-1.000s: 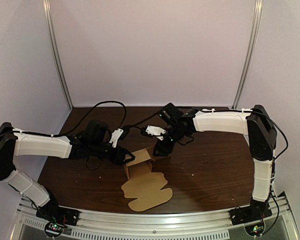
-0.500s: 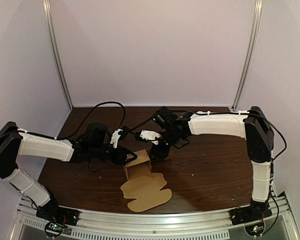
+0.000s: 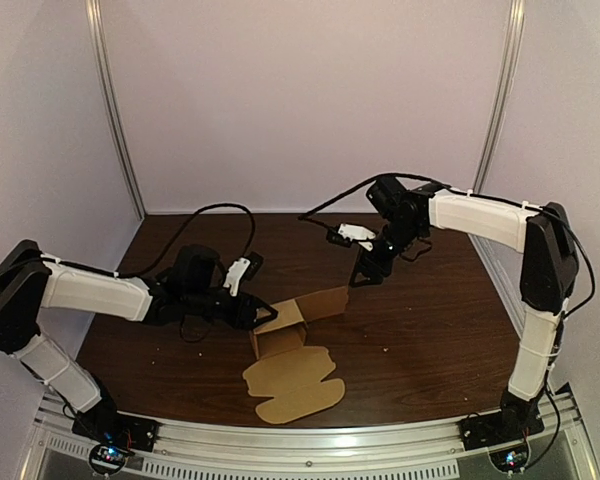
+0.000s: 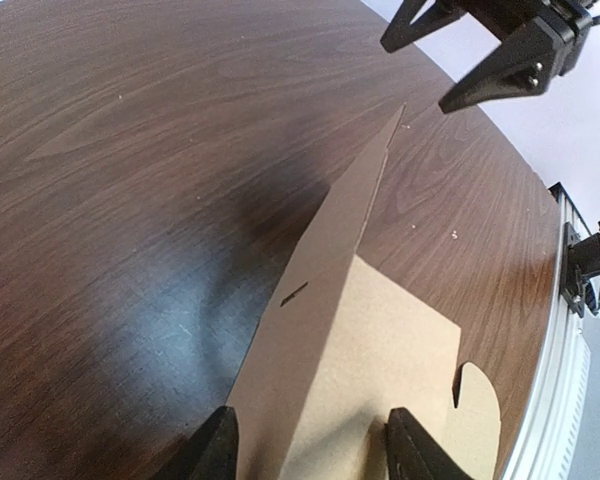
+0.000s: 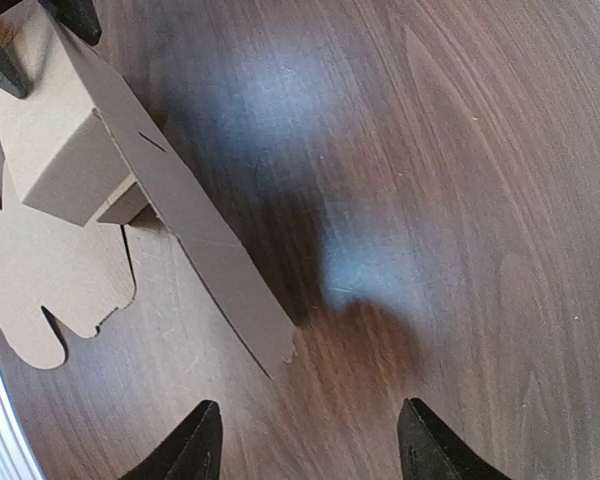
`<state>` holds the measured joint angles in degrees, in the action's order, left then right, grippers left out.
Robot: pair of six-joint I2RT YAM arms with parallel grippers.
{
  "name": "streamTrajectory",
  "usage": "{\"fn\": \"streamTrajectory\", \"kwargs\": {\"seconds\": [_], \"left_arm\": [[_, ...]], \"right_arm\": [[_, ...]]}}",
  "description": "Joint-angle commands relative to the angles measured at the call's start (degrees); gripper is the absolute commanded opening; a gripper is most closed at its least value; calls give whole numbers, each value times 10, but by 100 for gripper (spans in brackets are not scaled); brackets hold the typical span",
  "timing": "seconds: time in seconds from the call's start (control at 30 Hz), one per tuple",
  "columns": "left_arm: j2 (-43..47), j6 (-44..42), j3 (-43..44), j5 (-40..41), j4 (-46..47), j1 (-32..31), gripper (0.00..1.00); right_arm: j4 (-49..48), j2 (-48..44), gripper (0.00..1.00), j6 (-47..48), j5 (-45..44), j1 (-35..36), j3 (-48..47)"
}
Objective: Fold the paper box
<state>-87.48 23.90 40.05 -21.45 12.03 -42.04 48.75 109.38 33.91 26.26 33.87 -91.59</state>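
**benchrat:** Where's the box sitting on your feed, and what are the arms up to?

**me:** On my overhead view the box [image 3: 285,322] sits on the table [image 3: 430,330] a bit toward 6 o'clock from the middle. It's half formed, with the body standing and its open side toward 6 o'clock. One long flap [image 3: 325,300] sticks out from it toward 2 o'clock. There's also a flat panel [image 3: 292,385] with scalloped edges lying on the wood at the box's 6 o'clock, joined to the body.

**benchrat:** Is anything gripped?

**me:** Not on the left side. The left fingers [image 4: 218,452] come in from the box's 9 o'clock and are spread open around its wall. On my left wrist cam the cardboard fills the whole gap between them. A small slot shows in that wall just past the fingers.

**benchrat:** And the right?

**me:** The right fingers [image 5: 198,448] are spread wide with nothing between them. They hang above the bare table at about 2 o'clock from the box, near the tip of the long flap but not touching it. Their shadow falls on the wood right below them.
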Motion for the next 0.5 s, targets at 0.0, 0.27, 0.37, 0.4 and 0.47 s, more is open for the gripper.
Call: {"fn": "streamTrajectory", "kwargs": {"seconds": [0.0, 0.27, 0.37, 0.4, 0.47], "left_arm": [[-20, -10, 16, -14, 0, 0, 52], [-23, -13, 33, -15, -19, 0, 52], [-25, -8, 36, -10, -19, 0, 52], [-25, -6, 36, -9, -16, 0, 52], [-27, -2, 34, -9, -7, 0, 52]], "right_arm": [[3, 12, 59, 5, 16, -17, -19], [-53, 87, 51, -35, -11, -35, -75], [-31, 99, 50, -19, -8, -24, -70], [-22, 97, 49, -10, -7, -19, -62], [-4, 86, 49, 13, 5, -12, -36]]}}
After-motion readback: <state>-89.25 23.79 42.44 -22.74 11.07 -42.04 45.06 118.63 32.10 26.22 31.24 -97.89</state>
